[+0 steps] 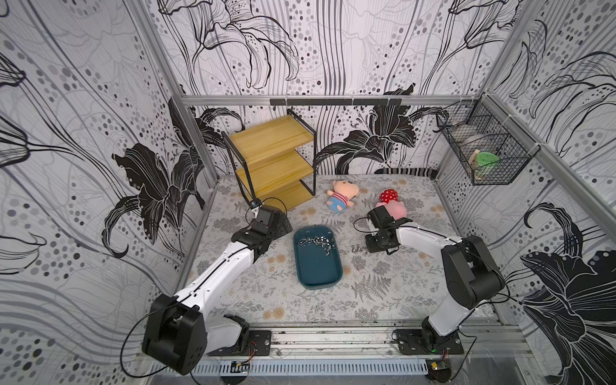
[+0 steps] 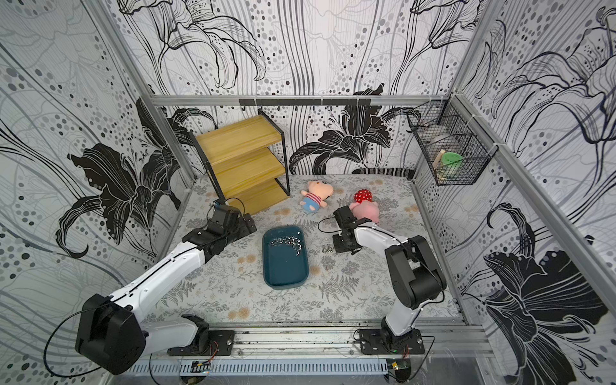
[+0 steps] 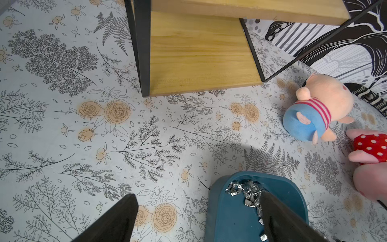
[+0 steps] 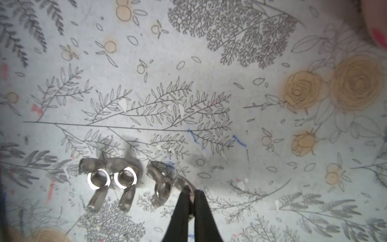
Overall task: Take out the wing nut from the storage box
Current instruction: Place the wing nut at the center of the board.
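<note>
while left claw (image 3: pixel 198 194) gapes by storage box (image 1: pixel 316 271), right claw (image 4: pixel 191 194) pinches wing nut (image 4: pixel 165 182) on mat (image 4: pixel 209 62).

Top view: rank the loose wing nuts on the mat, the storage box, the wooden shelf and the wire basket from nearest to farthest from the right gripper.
From the right gripper:
1. wing nuts: at its tips, one pinched.
2. storage box: just past them, to the robot's left.
3. wooden shelf: at the back, farther left.
4. wire basket: hung high at the back right.
</note>
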Robot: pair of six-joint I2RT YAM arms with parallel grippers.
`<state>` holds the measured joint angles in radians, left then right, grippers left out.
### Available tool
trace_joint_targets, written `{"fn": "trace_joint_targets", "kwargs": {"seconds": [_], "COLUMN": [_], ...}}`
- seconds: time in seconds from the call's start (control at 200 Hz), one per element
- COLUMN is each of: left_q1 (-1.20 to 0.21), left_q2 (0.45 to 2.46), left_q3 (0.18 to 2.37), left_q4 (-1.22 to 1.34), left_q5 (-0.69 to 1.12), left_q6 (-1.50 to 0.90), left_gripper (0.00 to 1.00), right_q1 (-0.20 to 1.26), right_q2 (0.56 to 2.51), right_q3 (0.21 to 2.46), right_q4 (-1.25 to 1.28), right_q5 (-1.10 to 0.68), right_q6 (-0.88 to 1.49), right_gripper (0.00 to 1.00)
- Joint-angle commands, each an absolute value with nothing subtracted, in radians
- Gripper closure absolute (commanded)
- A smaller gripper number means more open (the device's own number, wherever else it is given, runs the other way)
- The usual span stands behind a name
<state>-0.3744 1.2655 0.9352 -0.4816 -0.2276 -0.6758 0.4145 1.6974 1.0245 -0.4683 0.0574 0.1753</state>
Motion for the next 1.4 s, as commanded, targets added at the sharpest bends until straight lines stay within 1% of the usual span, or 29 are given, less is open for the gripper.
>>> {"fn": "trace_joint_targets", "kwargs": {"seconds": [0.0,0.105,0.21,0.386,0.436,0.546,0.656,0.876,1.001,1.192,1.397], "left_q1": [-0.379,-0.380,-0.379,-0.380,-0.380,-0.380,-0.380,-0.380,-0.382,-0.392,-0.399], "left_q2": [1.276,1.276,1.275,1.271,1.269,1.266,1.264,1.262,1.263,1.275,1.284], "left_q3": [0.963,0.962,0.962,0.959,0.958,0.955,0.954,0.953,0.947,0.946,0.952], "left_q4": [-0.483,-0.483,-0.485,-0.485,-0.486,-0.488,-0.488,-0.489,-0.488,-0.480,-0.476], "left_q5": [-0.242,-0.242,-0.244,-0.245,-0.247,-0.249,-0.249,-0.250,-0.249,-0.245,-0.244], "left_q6": [-0.666,-0.667,-0.667,-0.669,-0.668,-0.669,-0.670,-0.670,-0.672,-0.678,-0.682], "left_gripper": [0.05,0.04,0.05,0.04,0.05,0.05,0.05,0.05,0.05,0.05,0.05], "right_q1": [0.410,0.410,0.410,0.410,0.410,0.410,0.410,0.411,0.421,0.550,0.725], "right_q2": [1.713,1.718,1.729,1.740,1.740,1.735,1.723,1.675,1.592,1.533,1.578], "right_q3": [1.002,0.999,1.003,1.002,1.002,1.000,1.002,1.031,1.062,1.139,1.252], "right_q4": [-0.465,-0.460,-0.463,-0.458,-0.459,-0.462,-0.462,-0.480,-0.492,-0.508,-0.511], "right_q5": [0.072,0.072,0.078,0.078,0.077,0.083,0.085,0.076,0.049,0.069,0.069], "right_q6": [0.169,0.171,0.169,0.172,0.172,0.179,0.185,0.187,0.184,0.175,0.185], "right_gripper": [0.97,0.96,0.92,0.91,0.89,0.79,0.75,0.73,0.71,0.70,0.70]}}
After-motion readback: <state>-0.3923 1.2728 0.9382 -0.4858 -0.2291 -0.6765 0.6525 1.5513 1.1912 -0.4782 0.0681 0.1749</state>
